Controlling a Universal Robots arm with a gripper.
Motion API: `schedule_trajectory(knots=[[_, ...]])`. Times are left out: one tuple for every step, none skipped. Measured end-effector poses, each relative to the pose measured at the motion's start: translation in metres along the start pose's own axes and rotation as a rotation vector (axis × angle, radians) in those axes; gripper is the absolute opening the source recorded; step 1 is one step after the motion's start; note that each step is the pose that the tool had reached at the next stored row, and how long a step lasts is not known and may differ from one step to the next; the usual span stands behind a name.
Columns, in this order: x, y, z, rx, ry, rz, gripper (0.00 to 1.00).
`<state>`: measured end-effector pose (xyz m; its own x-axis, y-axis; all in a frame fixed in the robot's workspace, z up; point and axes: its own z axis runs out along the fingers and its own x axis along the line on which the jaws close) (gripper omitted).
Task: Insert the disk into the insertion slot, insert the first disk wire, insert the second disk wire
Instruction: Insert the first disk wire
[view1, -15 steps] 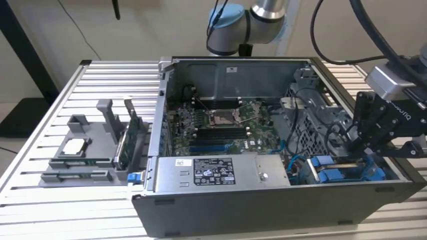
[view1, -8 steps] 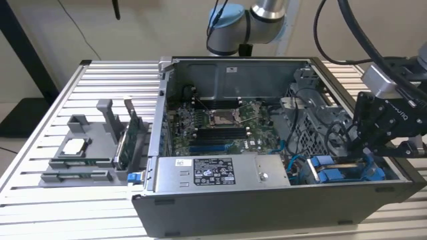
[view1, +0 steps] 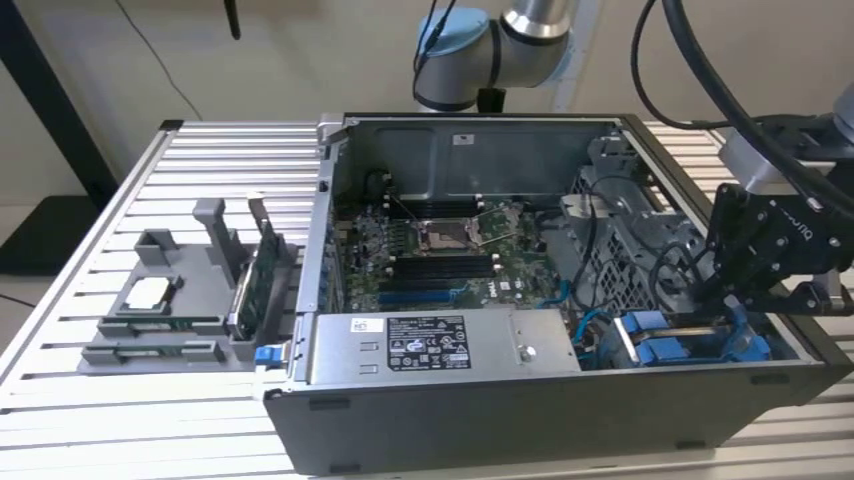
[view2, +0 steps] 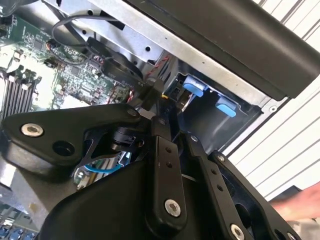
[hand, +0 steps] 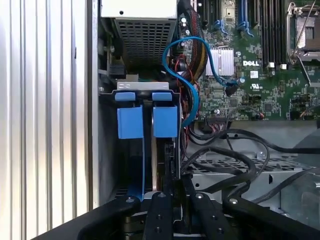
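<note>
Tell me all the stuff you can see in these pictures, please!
Table: one, silver slats, under everything.
Computer case: one, dark grey, open, on the table.
Motherboard: one, green, inside the case.
Power supply: one, silver, inside the case's front wall.
Drive cage: one, dark grey, case corner at the exterior view's right.
Blue carriers: two, side by side in the drive cage.
Blue cable: one, looping beside the carriers.
Black cables: several, beside the cage.
Parts holder: one, grey, on the table at the exterior view's left.
Robot arm: one, silver and blue, behind the case.
Gripper: one, black, at the carriers.
</note>
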<state>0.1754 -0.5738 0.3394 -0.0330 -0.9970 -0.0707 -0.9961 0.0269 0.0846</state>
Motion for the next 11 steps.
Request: schedule_trajectory(knots=[[0.0000,0.0000,0.0004,0.0001,-0.0001,0.001,0.19],[0.0000,0.0000,0.0006,0.0000,0.0015,0.002,0.19],[0.0000,0.0000,0.0006,0.0001,0.0039,0.002,0.19],[0.0000,0.0000,0.0006,0.0004,0.0052,0.003,0.19],[0.0000,-0.0001,0.0008,0.0007,0.0054,0.003,0.19],[0.0001,-0.0001,0.0015,0.0009,0.0055,0.003,0.19],[0.0002,-0.0002,0.0029,0.0011,0.0052,0.004,0.19],[0.0003,-0.0003,0.0043,0.0012,0.0055,0.004,0.19],[0.0004,-0.0004,0.0056,0.0012,0.0065,0.005,0.19],[0.0005,-0.0005,0.0070,0.0014,0.0073,0.005,0.19],[0.0005,-0.0006,0.0080,0.0014,0.0072,0.005,0.19]])
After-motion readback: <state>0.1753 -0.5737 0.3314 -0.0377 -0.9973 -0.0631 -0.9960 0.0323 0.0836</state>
